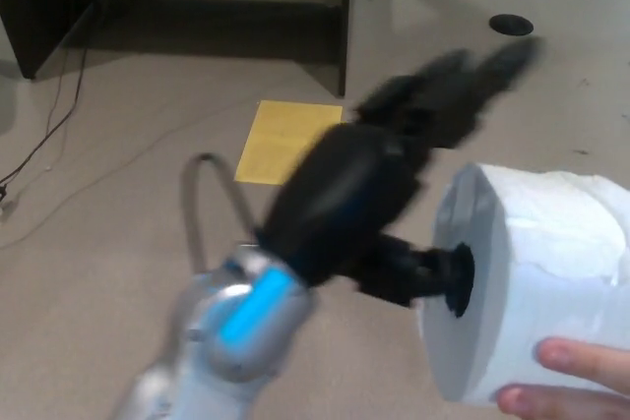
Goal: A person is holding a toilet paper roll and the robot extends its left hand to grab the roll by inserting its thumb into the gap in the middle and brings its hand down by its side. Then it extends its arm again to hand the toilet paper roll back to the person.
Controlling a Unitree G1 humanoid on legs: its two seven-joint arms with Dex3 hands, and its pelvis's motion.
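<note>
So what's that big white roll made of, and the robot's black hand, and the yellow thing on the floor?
The toilet paper roll looks like soft white tissue paper: matte, with wrinkled, layered edges. The left hand looks like hard black plastic with a slight sheen, though motion blur hides detail; its thumb tip at the roll's hole could be rubber. The yellow sheet looks like flat, thin paper, though that's not certain.

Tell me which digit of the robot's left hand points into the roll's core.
The thumb, the lower digit, aimed at the toilet paper roll's hole. The two fingers stretch up and away, above the roll, blurred.
</note>
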